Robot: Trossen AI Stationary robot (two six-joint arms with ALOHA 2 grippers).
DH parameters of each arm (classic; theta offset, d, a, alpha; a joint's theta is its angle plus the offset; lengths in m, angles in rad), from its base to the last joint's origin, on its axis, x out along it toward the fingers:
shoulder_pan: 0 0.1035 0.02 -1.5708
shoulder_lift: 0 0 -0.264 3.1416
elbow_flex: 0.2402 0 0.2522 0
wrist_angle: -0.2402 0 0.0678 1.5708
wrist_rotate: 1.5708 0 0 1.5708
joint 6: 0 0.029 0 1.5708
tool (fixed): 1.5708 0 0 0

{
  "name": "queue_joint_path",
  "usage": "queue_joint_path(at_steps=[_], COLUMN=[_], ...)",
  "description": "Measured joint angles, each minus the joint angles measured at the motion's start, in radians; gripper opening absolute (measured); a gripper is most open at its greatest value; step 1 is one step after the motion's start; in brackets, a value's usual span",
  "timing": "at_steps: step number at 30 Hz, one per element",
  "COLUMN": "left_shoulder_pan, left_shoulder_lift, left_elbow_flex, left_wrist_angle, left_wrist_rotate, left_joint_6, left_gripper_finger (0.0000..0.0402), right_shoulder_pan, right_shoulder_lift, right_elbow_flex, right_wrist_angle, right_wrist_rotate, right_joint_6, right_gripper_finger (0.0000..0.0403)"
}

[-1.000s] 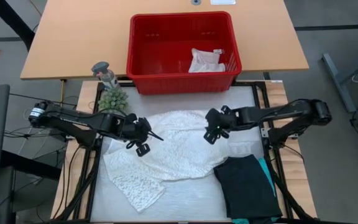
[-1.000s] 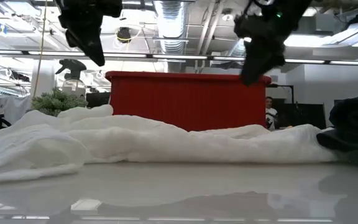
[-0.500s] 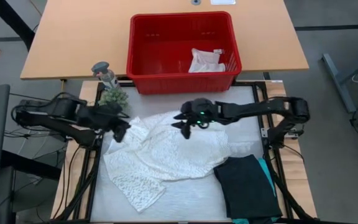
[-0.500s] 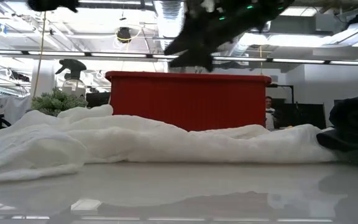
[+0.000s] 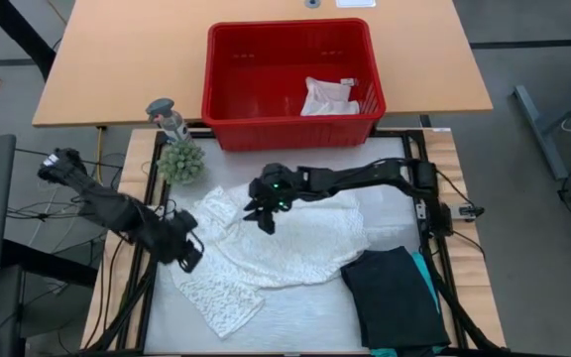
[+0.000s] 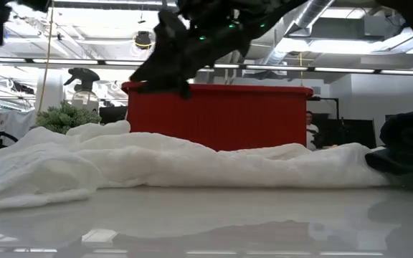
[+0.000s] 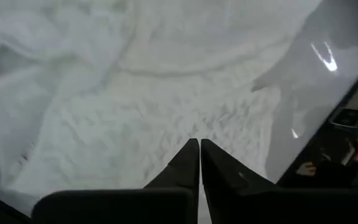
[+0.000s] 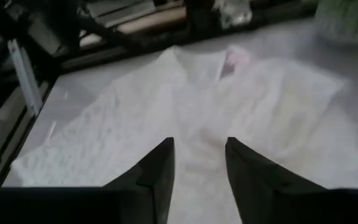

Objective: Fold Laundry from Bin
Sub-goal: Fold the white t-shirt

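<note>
While left fingers press together | right fingers spread above lacy top

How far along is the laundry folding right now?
Done: black garment folded at the table corner, teal one under it. In hand: white lacy top spread out, right gripper open above it, left gripper shut at its edge. Left: small white cloth in the bin.

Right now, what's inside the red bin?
One small white cloth lies crumpled in the bin, toward its right side. The rest of the floor is bare red. Whatever is under the cloth is hidden.
</note>
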Motion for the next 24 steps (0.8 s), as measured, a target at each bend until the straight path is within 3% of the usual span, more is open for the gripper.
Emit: queue_joint_path(at_steps=[5, 12, 18, 24], left_shoulder_pan=[-0.103, -0.186, -0.197, -0.196], left_shoulder_lift=[0.076, 0.181, 0.261, 0.352], left_elbow_flex=[-0.033, -0.033, -0.033, -0.032], left_wrist_angle=[0.028, 0.039, 0.08, 0.105], left_wrist_rotate=[-0.027, -0.042, -0.055, -0.049], left_joint_6=[-0.149, -0.269, -0.276, -0.273], left_gripper_finger=[0.0, 0.0, 0.0, 0.0], right_shoulder_pan=[-0.004, 0.002, 0.01, 0.011], right_shoulder_lift=[0.104, 0.285, 0.428, 0.531], right_elbow_flex=[0.138, 0.361, 0.552, 0.67], right_wrist_angle=[0.001, 0.0, -0.074, -0.16], right_wrist_rotate=[-0.03, -0.078, -0.087, -0.076], right_joint_6=[-0.004, -0.03, -0.03, -0.064], right_gripper_finger=[0.012, 0.0017, 0.0031, 0.0014])
